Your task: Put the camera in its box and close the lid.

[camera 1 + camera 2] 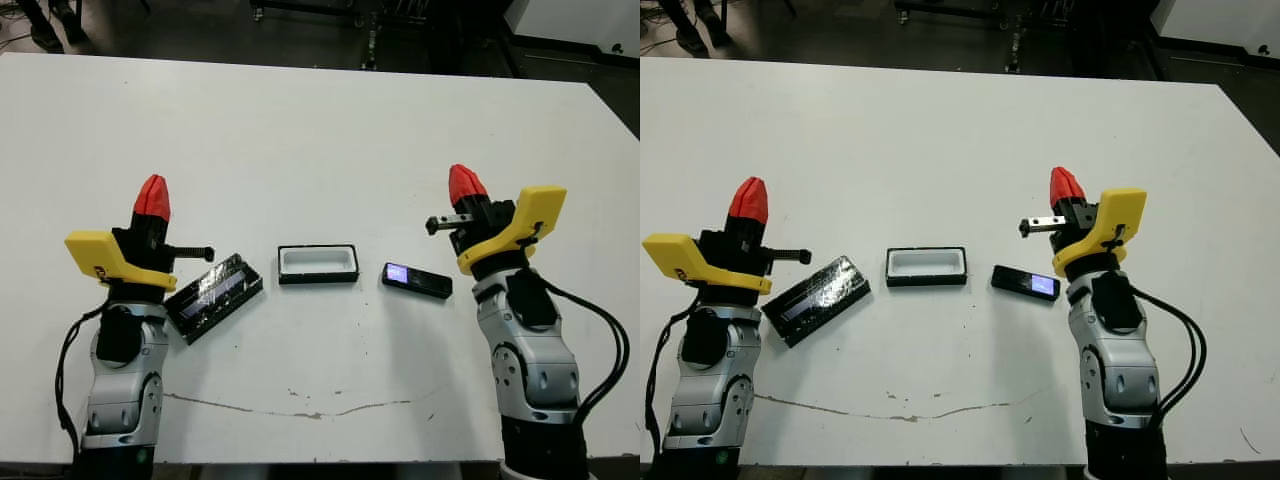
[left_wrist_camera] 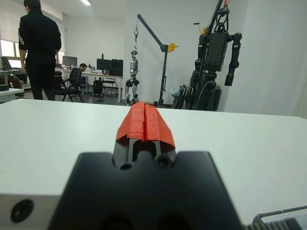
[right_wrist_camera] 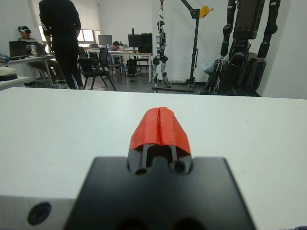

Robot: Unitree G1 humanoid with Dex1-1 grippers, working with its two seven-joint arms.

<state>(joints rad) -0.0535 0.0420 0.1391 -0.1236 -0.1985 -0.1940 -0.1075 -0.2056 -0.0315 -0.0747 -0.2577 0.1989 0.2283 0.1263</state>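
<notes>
On the left, the left gripper [image 1: 152, 197] is held above the white counter [image 1: 320, 130] with its two red fingers pressed together and nothing in them. Just beside it, toward the middle, the lid [image 1: 214, 297] lies flat and skewed at an angle. Next comes the box [image 1: 318, 264], open side up, its white lining showing and nothing inside. A little further right, apart from the box, the camera [image 1: 416, 280] rests flat on the counter, its bluish patch at the end nearer the box. On the far right, the right gripper [image 1: 465, 186] is also raised, its fingers together and empty.

Nothing has been picked up yet, so the whole task is ahead. The camera is slim and lies flush on the counter, so fingers coming down may skid off it or push it away instead of catching it. The box looks barely longer than the camera, so a tilted drop could leave it propped on the rim. The lid's angle means it needs turning before it will seat.

Both wrist views look across the counter and show none of the three things, except for a corner of the box in the left one. The bottom of the box is partly hidden by its near wall.
</notes>
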